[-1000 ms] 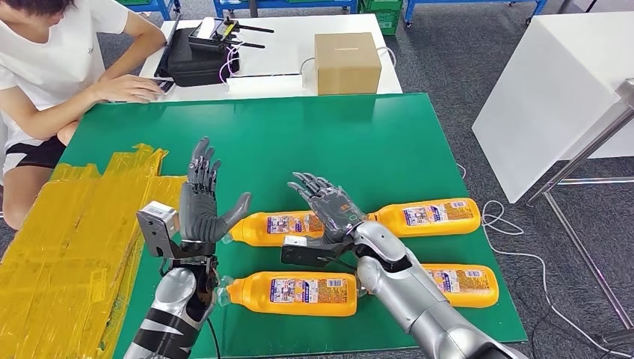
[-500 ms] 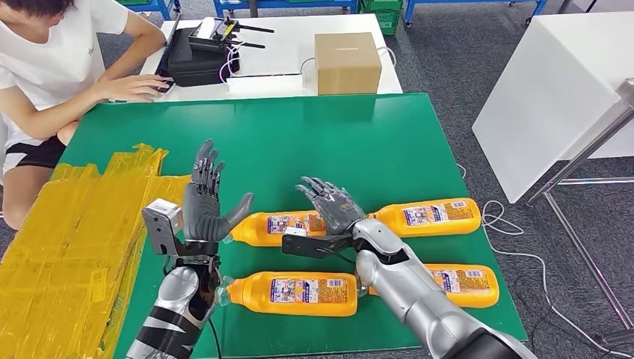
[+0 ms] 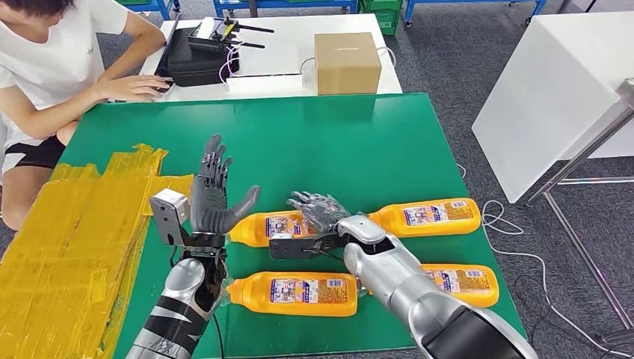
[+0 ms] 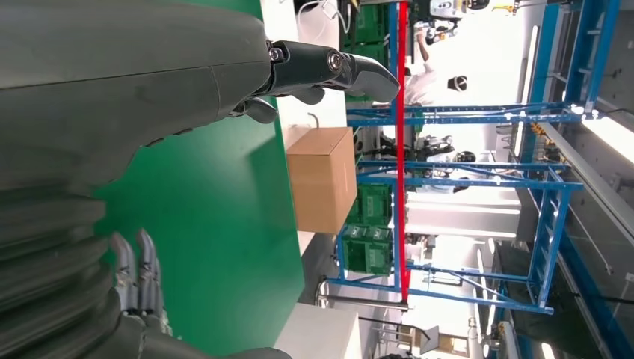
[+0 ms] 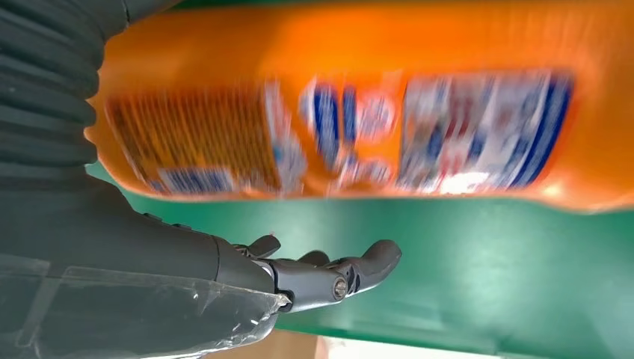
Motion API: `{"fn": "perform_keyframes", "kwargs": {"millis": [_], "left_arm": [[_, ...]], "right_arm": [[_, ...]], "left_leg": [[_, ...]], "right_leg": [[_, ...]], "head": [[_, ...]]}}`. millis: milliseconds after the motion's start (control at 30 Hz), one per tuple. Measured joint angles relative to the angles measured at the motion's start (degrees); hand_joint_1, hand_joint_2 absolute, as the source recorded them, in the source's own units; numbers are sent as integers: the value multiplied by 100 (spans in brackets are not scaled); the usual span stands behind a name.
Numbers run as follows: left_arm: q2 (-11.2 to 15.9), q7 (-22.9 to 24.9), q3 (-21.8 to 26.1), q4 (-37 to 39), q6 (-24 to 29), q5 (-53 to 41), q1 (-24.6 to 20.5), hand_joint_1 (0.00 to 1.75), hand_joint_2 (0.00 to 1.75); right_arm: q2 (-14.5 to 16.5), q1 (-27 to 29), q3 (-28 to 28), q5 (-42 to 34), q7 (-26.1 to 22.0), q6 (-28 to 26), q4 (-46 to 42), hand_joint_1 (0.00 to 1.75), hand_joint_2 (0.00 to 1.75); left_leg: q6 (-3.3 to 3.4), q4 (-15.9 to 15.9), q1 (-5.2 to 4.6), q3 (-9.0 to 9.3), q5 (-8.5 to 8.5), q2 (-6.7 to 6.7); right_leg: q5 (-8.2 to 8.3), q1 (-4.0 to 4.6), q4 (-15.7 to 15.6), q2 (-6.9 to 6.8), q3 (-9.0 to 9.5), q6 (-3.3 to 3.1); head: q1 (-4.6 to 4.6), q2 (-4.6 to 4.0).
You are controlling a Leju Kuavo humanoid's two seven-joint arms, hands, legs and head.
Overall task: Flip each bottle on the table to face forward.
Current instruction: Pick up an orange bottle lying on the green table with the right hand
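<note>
Several orange bottles lie on their sides on the green table [image 3: 359,142], labels up. The upper left bottle [image 3: 271,227] lies under my right hand [image 3: 321,211], which hovers low over its right end with fingers spread and holds nothing. In the right wrist view this bottle [image 5: 359,112] is close and blurred, with my thumb [image 5: 336,277] apart from it. The upper right bottle [image 3: 430,215], lower left bottle [image 3: 295,292] and lower right bottle [image 3: 463,284] lie untouched. My left hand [image 3: 213,198] stands upright and open just left of the upper left bottle's cap.
A person [image 3: 52,67] sits at the far left, hands on a white table with a black case [image 3: 198,56] and a cardboard box [image 3: 346,62]. Crumpled yellow tape [image 3: 67,239] covers the table's left side. Another white table [image 3: 553,90] stands to the right.
My right hand has dropped lower over the upper left bottle. My left hand has drifted slightly right and away, still upright and open.
</note>
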Motion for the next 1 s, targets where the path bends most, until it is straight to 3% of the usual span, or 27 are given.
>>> {"fn": "perform_keyframes", "kwargs": {"millis": [767,833,933,967,1000], "left_arm": [[-6,-16,0,181,-5,33,-86,0,175],[-6,-21,0,195,-5,46,-92,0,175],[-9,-25,0,225,-5,58,-101,0,175],[-12,-28,0,238,-5,62,-106,0,175],[-15,-31,0,253,-5,66,-112,0,175]], "right_arm": [[93,-144,227,84,8,109,334,5,175],[100,-149,273,124,39,191,360,32,175],[107,-185,360,204,138,393,409,119,175],[107,-206,398,241,175,485,431,137,175],[107,-227,440,279,212,578,455,144,175]], "left_leg": [[0,0,0,0,0,0],[0,0,0,0,0,0],[0,0,0,0,0,0],[0,0,0,1,0,0],[0,0,0,1,0,0]], "right_leg": [[0,0,0,0,0,0],[0,-1,0,0,0,0],[0,-1,0,0,0,0],[0,-1,0,0,1,0],[0,-1,0,0,1,0]], "head": [[2,0],[2,0],[1,0],[1,0],[1,0]]}}
